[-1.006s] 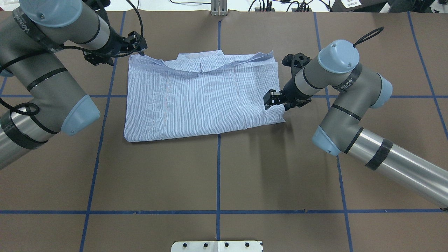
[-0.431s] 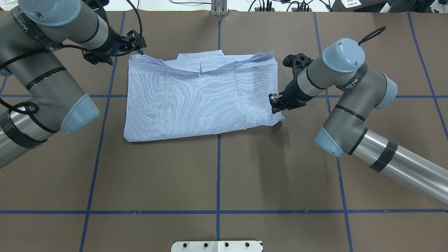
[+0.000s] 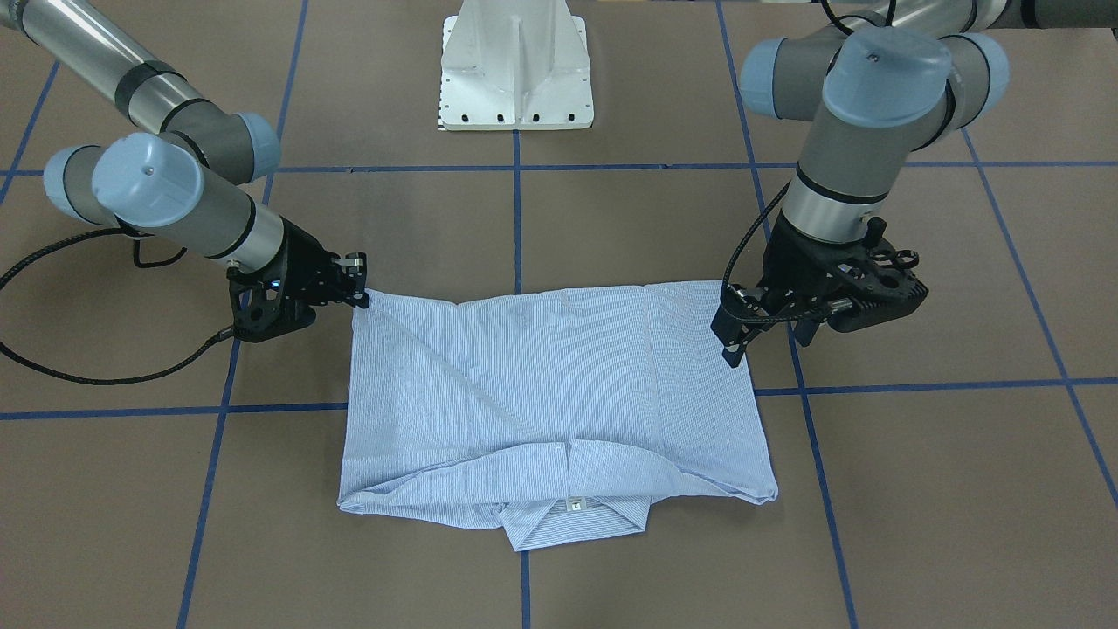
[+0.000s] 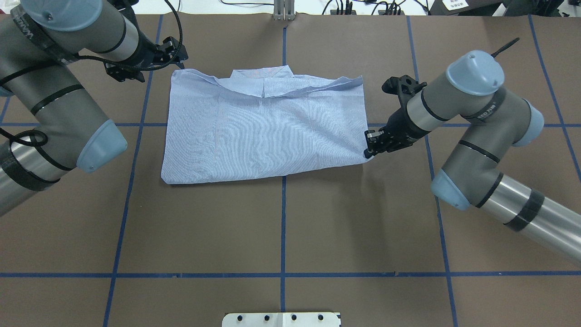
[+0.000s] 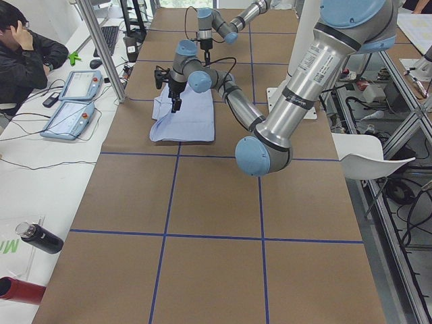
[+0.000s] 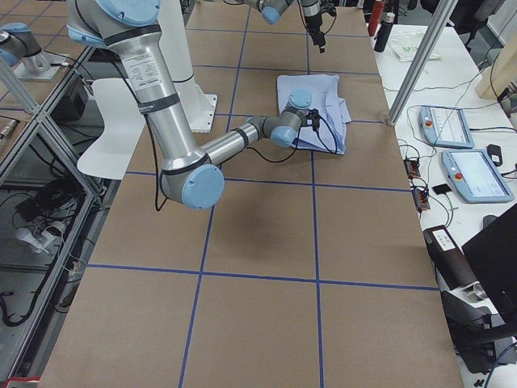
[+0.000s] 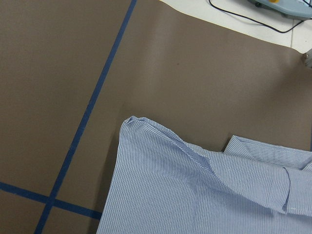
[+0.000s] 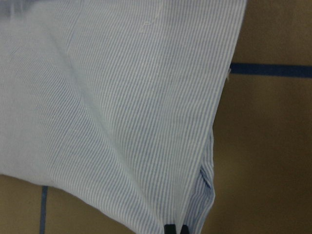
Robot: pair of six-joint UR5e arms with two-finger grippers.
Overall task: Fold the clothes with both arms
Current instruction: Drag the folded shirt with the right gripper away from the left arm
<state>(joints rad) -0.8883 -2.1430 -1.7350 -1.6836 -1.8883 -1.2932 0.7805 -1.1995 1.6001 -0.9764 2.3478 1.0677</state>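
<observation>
Since a second ago the right tool (image 4: 370, 147) is dragging its pinched corner outward, pulling taut the shirt (image 4: 268, 125) lying mid-surface (image 4: 281, 227), while the left tool (image 4: 179, 61), wide open, is hovering clear of the soft, floppy fabric.

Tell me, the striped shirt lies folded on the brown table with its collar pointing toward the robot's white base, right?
Not quite. The shirt lies folded on the brown table, but its collar points away from the white base, as the exterior front-facing view shows.

Overhead and front cameras face each other across the shirt (image 4: 265, 127); wrist cameras sit close
</observation>
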